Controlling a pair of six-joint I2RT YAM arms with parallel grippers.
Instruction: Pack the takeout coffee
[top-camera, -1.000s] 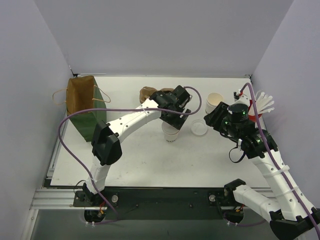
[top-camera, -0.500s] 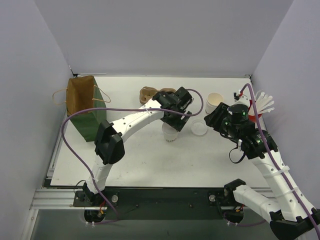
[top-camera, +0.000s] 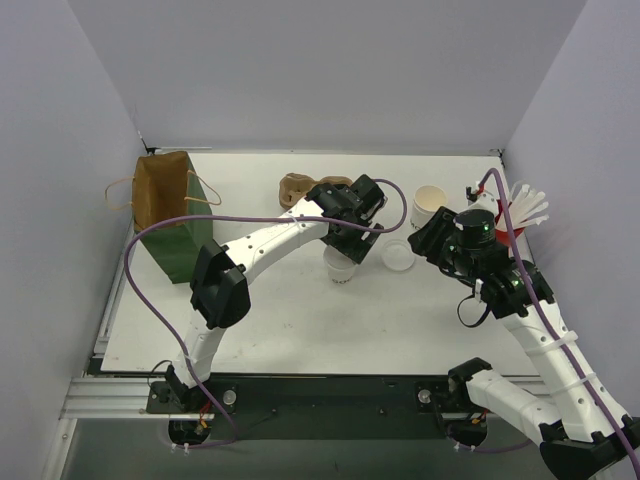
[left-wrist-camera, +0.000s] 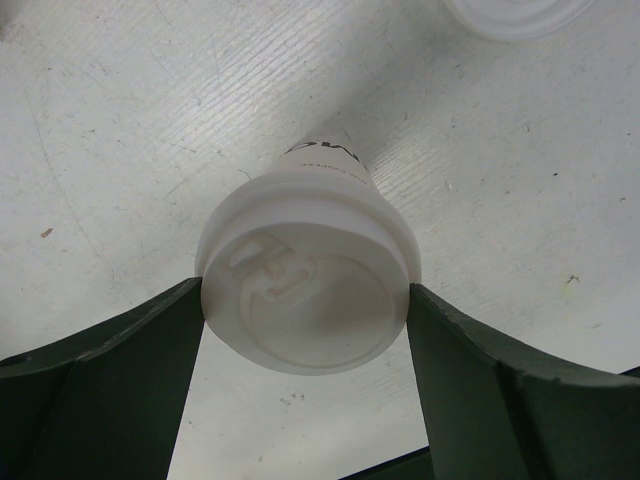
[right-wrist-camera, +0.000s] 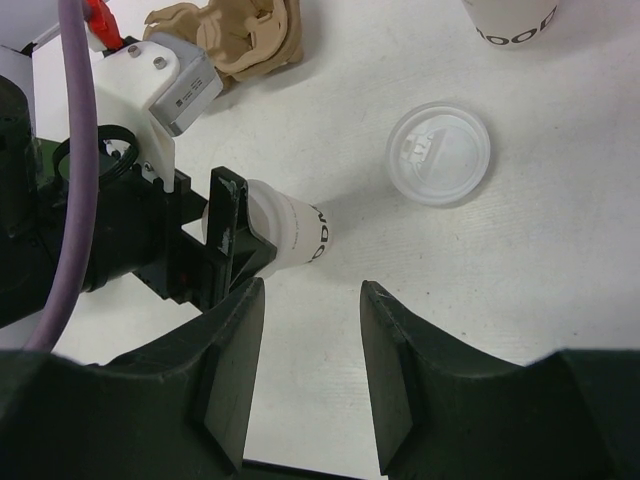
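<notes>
The takeout coffee (top-camera: 340, 268) is a small white paper cup with a white lid, standing mid-table. From the left wrist its lid (left-wrist-camera: 305, 285) fills the space between both dark fingers, which touch its rim on either side. My left gripper (top-camera: 343, 252) reaches over it from the left and has its jaws wide around it. The right wrist view shows the cup (right-wrist-camera: 290, 235) upright in that grip, with black print on its side. My right gripper (right-wrist-camera: 310, 290) hovers right of the cup, jaws apart with only bare table between them; the top view shows it (top-camera: 432, 238) near the loose lid.
A spare clear-white lid (top-camera: 398, 256) lies just right of the cup. An open white cup (top-camera: 428, 204) and a red cup of white straws (top-camera: 515, 215) stand at the back right. A brown pulp carrier (top-camera: 296, 186) lies behind. A green paper bag (top-camera: 168, 210) stands open at the left.
The left arm's elbow and wrist have shifted slightly to the right over the cup. The cup and the right arm have stayed where they were.
</notes>
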